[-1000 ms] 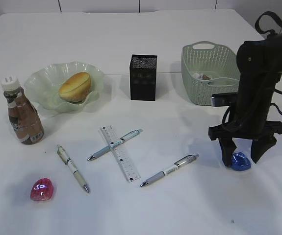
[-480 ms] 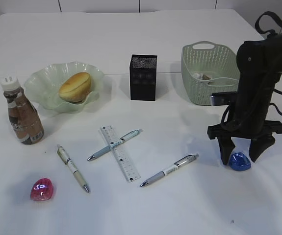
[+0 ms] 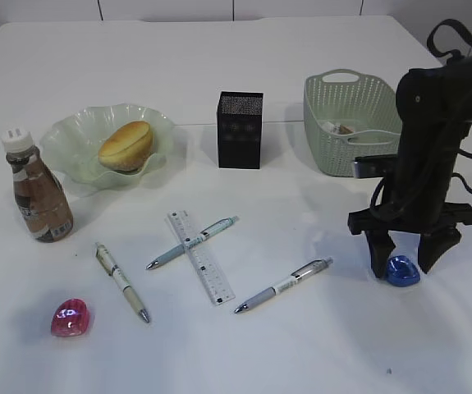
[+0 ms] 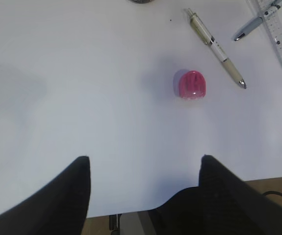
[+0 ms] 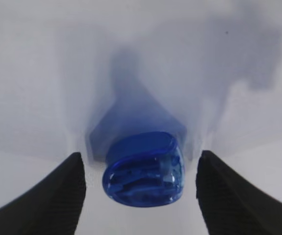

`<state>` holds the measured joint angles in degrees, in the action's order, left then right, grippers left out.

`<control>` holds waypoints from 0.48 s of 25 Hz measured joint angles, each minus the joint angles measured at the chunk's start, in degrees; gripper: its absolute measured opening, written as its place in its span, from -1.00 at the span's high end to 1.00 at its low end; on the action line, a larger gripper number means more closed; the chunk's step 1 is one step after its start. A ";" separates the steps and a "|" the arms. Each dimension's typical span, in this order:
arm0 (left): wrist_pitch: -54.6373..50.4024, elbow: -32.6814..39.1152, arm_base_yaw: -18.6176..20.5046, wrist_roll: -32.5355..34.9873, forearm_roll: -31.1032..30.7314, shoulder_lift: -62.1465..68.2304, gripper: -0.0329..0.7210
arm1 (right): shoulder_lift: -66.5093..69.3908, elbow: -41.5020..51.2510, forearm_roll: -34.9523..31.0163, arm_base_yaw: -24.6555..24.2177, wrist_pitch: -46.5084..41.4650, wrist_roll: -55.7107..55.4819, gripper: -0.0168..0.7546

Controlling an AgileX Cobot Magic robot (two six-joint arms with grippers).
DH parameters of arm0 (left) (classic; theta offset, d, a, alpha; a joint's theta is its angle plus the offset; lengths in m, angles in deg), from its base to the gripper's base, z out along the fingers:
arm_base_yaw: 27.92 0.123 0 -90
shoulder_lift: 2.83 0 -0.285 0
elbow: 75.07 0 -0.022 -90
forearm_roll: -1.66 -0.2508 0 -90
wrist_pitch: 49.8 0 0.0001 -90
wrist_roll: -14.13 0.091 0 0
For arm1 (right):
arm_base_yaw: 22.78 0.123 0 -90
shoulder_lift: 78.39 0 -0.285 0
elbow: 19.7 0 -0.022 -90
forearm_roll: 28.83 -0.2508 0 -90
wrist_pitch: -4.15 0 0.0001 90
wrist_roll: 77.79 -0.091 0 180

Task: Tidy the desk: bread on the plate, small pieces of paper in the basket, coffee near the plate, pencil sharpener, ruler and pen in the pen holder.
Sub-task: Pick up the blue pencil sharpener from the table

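The blue pencil sharpener [image 5: 143,170] is lying on the white desk [image 3: 318,345] at the right, below the green basket [image 3: 346,123], sitting untouched between the spread fingers of the right gripper [image 3: 402,264] that is straddling it.

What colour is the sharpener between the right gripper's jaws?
Translucent blue sharpener; the right wrist view shows it best.
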<state>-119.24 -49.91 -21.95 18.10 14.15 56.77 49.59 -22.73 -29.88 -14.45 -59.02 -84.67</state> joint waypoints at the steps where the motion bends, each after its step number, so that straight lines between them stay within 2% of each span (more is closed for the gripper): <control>1: 0.00 0.00 0.00 0.00 0.00 0.00 -0.39 | 0.00 0.00 0.00 0.00 -0.28 0.00 -0.44; 4: 0.00 0.00 0.00 0.00 0.00 0.00 -0.39 | 0.00 0.00 0.00 0.00 -0.67 0.00 -0.39; 5: 0.00 0.00 0.00 0.00 0.00 0.00 -0.39 | 0.00 0.00 0.00 0.00 -0.77 0.00 -0.29; 7: 0.00 0.00 0.00 0.00 0.00 0.00 -0.39 | 0.00 0.00 0.00 0.00 -0.77 0.00 -0.29; 8: 0.00 0.00 0.00 0.00 0.00 0.00 -0.39 | 0.00 0.00 0.00 0.00 -0.80 0.11 -0.18; 12: 0.00 0.00 0.00 0.00 0.00 0.00 -0.39 | 0.00 0.00 0.00 0.00 -0.80 0.11 -0.13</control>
<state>-119.24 -49.91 -21.95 18.10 14.15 56.77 49.59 -22.73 -29.88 -14.45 -59.83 -84.56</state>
